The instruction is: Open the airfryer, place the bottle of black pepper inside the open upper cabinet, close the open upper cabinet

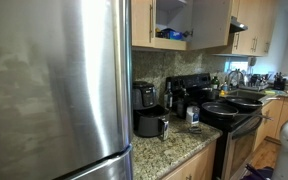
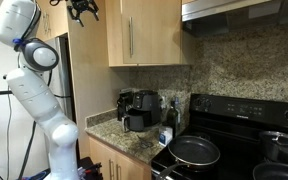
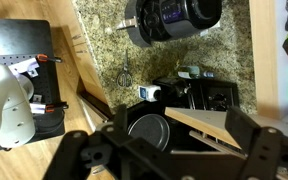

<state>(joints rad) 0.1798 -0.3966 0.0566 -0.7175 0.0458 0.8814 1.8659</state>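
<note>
gripper (image 2: 82,10): up high by the cabinet (image 1: 165,12), jaws spread wide, holding nothing
bottle (image 1: 193,117): upright on the counter (image 1: 174,148) beside the stove (image 1: 234,125), well below the jaws; long axis vertical
airfryer (image 1: 150,123): counter, under the cabinet; drawer looks pulled out, contents unclear
cabinet: door open; yellow and blue items on its shelf
next: likely a long descent to the bottle

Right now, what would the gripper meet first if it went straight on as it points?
Probably the edge of the light wooden cabinet door, just ahead of the open black gripper; below lies a round black frying pan. Depth unclear.
</note>
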